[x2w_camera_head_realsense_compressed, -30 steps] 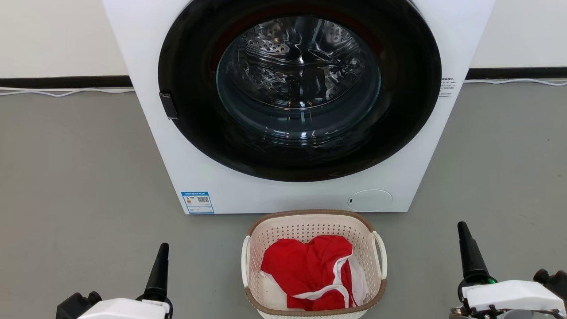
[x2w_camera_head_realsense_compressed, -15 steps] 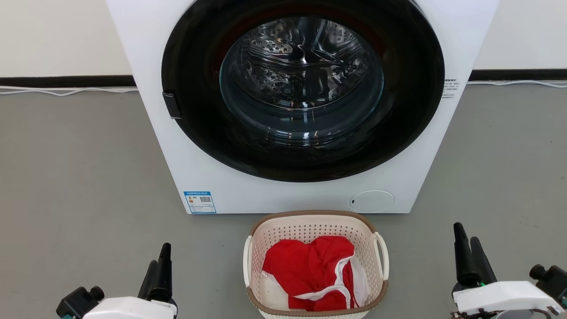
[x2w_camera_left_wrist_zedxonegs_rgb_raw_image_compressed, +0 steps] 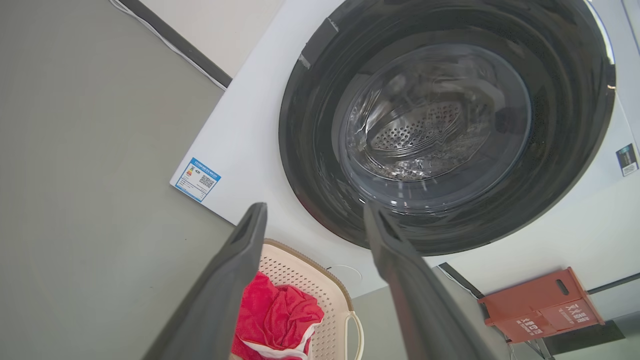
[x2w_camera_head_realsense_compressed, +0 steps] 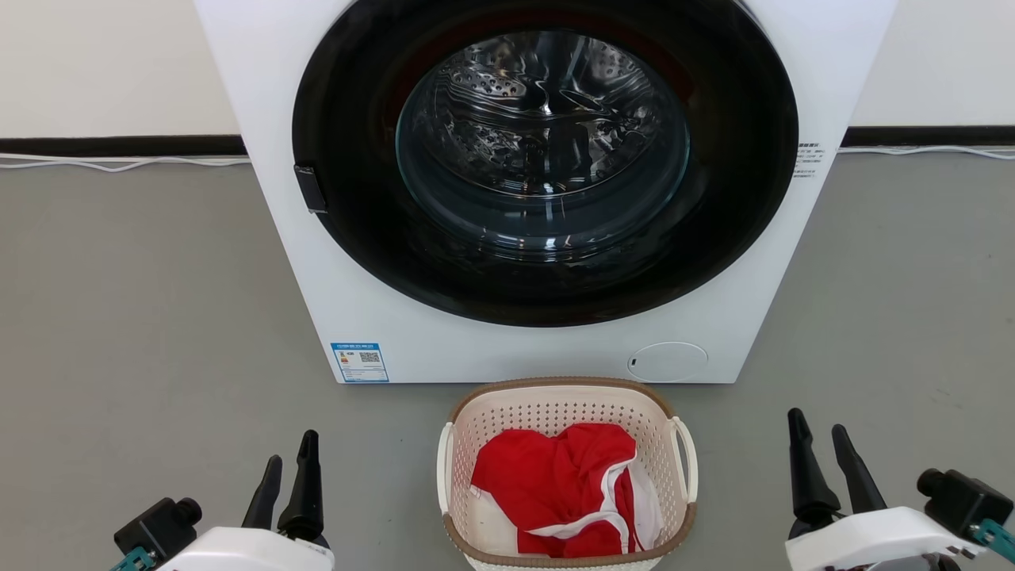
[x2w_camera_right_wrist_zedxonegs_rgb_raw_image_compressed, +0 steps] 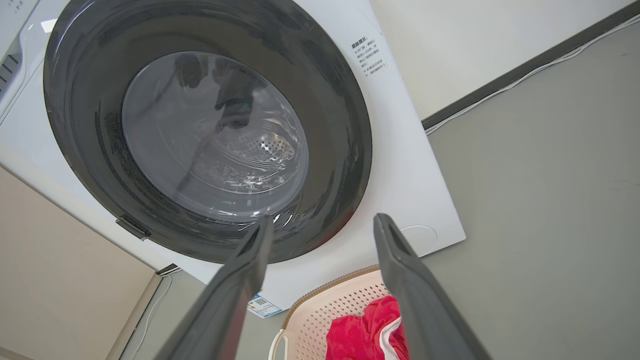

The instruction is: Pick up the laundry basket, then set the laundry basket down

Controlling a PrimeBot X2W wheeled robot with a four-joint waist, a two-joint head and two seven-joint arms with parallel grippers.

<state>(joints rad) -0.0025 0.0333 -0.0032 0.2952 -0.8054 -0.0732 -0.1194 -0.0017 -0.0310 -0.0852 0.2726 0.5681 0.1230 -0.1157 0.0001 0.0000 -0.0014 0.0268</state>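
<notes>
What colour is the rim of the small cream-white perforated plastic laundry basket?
Brown, woven-looking. The rim of the laundry basket shows best in the head view.

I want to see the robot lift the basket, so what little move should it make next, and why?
Probably move both arms inward toward the side handles of the laundry basket. The left gripper and right gripper are open, one on each side, apart from it, and it sits on the floor, so nothing holds it yet.
</notes>
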